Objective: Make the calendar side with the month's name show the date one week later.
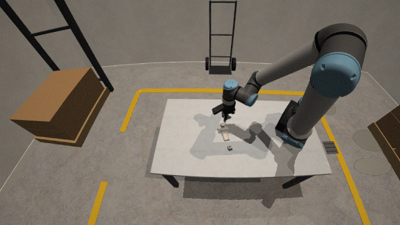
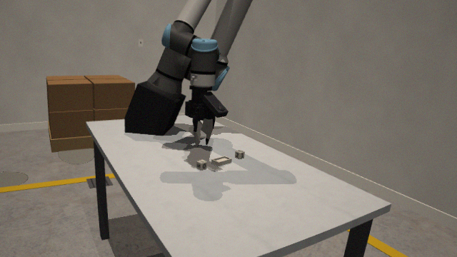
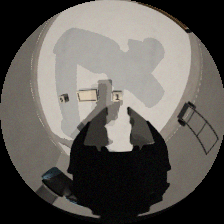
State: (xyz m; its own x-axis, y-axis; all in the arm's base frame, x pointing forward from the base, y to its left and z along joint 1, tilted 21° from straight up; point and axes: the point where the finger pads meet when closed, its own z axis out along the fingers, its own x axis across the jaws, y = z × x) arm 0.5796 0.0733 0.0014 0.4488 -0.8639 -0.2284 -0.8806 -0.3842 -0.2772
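Note:
A small wooden tray (image 1: 225, 136) lies empty on the white table, with one number cube (image 1: 222, 124) just off its far end and another cube (image 1: 229, 148) off its near end. In the exterior view the tray (image 2: 221, 161) lies between the two cubes (image 2: 201, 164) (image 2: 239, 154). My gripper (image 1: 225, 119) hangs above the table near the far cube, fingers pointing down. In the wrist view the fingers stand narrowly apart with nothing between them; the tray (image 3: 87, 95) and both cubes (image 3: 117, 96) (image 3: 63, 98) lie ahead of them. The digits are too small to read.
The arm's black base (image 2: 153, 108) stands at one table end. Cardboard boxes (image 1: 59, 103) and a hand truck (image 1: 220, 37) stand on the floor away from the table. Yellow tape (image 1: 131, 109) marks the floor around the table.

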